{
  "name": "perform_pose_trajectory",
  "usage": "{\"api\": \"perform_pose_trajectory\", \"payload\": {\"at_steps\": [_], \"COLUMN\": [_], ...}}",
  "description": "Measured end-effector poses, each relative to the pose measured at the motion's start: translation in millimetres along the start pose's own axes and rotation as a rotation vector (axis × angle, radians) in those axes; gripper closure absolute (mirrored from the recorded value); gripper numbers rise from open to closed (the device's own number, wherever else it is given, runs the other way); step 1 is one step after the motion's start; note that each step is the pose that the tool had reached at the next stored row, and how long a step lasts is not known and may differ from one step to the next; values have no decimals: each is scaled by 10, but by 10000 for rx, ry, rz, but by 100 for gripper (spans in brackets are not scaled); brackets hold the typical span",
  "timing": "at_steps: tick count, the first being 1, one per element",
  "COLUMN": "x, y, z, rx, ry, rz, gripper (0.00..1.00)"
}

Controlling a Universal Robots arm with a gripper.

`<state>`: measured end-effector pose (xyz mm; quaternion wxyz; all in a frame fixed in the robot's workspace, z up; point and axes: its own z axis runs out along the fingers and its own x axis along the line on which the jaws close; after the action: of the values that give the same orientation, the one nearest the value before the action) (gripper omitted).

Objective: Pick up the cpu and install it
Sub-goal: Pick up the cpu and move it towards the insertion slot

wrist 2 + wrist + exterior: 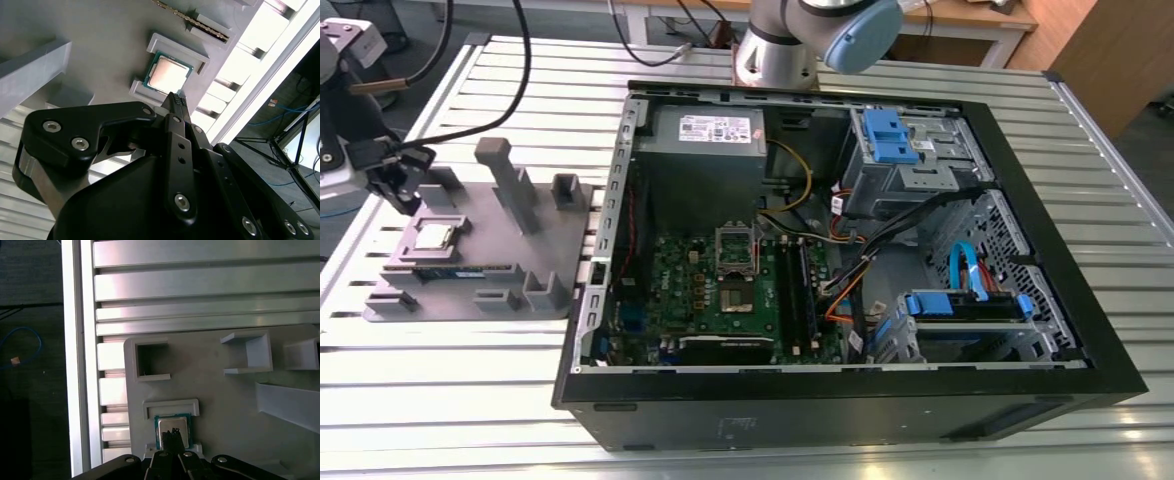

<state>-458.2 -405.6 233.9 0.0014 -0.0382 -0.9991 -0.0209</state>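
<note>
While the ribbed silver aluminium table (pixel 480 400) spans the whole scene, the large black open-sided computer case (pixel 854 415) lies on it and takes up the middle and the exterior view's right. The silver and pale-blue robot arm (pixel 781 50) rises from the table just beyond the case's far wall. Inside the case, toward its left, lies the green rectangular motherboard (pixel 707 290), with the rectangular metal socket frame with a dark centre (pixel 736 255) on it.

At the exterior view's left, just beside the case, sits the flat grey plastic fixture tray (pixel 480 215) with upright posts and shallow pockets. The black gripper (pixel 408 200) hangs over the tray's far-left part; in both wrist views ( (pixel 178 100), (pixel 174 432)) its fingers are drawn together to a narrow point with nothing between them. Whether the tips touch anything cannot be told.

The long narrow green memory stick (pixel 454 271) lies in a slot toward the tray's near side.

The small square cpu with a shiny silver metal top (pixel 434 237) lies flat in its raised-edged pocket on the left part of the tray, between the gripper and the memory stick. In both wrist views ( (pixel 169 76), (pixel 172 422)) the fingertips overlap one edge of it.
</note>
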Motion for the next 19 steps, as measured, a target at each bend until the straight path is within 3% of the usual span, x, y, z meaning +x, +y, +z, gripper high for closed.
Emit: {"api": "perform_pose_trajectory", "payload": {"at_steps": [19], "x": [8], "y": [-10], "z": [48], "rx": [5], "ry": [-2], "rz": [0], "gripper": [89]}}
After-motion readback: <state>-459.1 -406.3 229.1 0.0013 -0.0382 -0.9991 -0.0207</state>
